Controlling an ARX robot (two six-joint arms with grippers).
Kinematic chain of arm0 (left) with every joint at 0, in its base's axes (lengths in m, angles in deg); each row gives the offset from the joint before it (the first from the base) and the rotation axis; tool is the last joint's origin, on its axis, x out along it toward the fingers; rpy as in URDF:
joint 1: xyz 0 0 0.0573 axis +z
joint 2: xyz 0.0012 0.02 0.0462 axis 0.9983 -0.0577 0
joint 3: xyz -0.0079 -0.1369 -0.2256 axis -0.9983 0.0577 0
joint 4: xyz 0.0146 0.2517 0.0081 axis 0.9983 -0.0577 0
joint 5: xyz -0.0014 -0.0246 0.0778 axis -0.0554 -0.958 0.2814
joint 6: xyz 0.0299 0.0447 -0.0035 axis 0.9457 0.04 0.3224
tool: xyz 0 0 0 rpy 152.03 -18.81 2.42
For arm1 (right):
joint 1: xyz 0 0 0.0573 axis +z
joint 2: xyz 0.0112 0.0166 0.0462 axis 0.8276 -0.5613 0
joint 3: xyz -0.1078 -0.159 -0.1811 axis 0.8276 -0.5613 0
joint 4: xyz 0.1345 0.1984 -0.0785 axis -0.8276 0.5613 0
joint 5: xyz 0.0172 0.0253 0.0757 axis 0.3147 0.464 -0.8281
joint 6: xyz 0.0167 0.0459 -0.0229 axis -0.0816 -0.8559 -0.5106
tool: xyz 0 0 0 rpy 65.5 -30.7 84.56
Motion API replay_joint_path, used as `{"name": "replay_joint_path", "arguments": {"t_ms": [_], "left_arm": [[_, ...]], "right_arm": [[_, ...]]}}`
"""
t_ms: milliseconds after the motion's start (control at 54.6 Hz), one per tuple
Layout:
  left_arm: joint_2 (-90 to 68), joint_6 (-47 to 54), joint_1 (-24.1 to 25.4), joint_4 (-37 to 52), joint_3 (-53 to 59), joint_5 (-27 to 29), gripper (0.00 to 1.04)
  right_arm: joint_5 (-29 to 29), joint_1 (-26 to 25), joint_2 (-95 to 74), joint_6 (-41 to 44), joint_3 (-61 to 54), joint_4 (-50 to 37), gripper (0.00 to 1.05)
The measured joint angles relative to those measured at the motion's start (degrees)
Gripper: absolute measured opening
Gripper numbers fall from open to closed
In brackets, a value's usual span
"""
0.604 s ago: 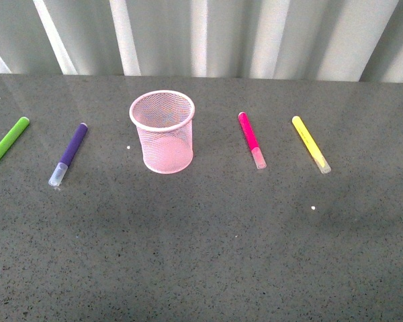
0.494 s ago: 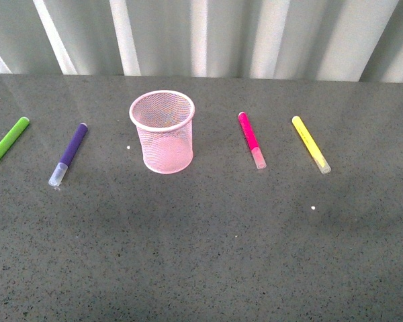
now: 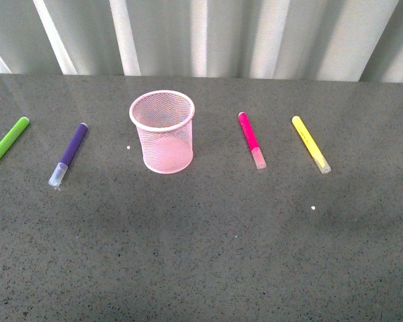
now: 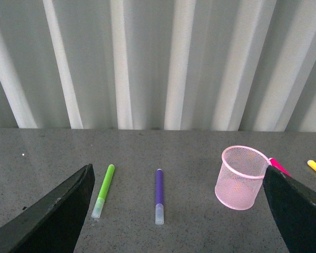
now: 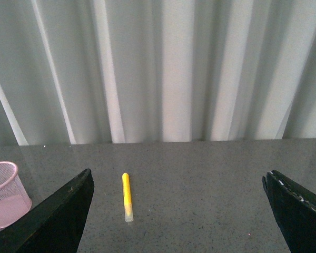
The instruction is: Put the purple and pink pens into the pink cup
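So: the left hand is released, jaws spread wide with nothing between them, hanging above the bench and clear of everything. The right hand is likewise released and empty, off the bench. Neither arm shows in the front view.

Outward on the left side: the purple pen lies flat at 9 o'clock of the pink cup, near it but apart, body running 1 to 7 o'clock, pale cap at the 7 end. The green pen sits further out the same way.

Outward on the right side: the pink pen lies flat at 3 o'clock of the cup, running 11 to 5, cap at the 5 end. The yellow pen lies beyond it.

The cup stands upright, mouth open, no pen seen inside.

Judgement: the task is at its start, and the step in hand is the first reach. The next move likely calls for the left hand to descend on the purple pen, jaws across the barrel, close mid-body, then tip it upright over the rim. The right does the same for pink, steering clear of yellow.
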Motion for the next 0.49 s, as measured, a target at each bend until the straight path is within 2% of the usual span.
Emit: {"name": "replay_joint_path", "arguments": {"t_ms": [494], "left_arm": [[0.00,0.00,0.00,0.00,0.00,0.00,0.98]], "right_arm": [[0.00,0.00,0.00,0.00,0.00,0.00,0.98]]}}
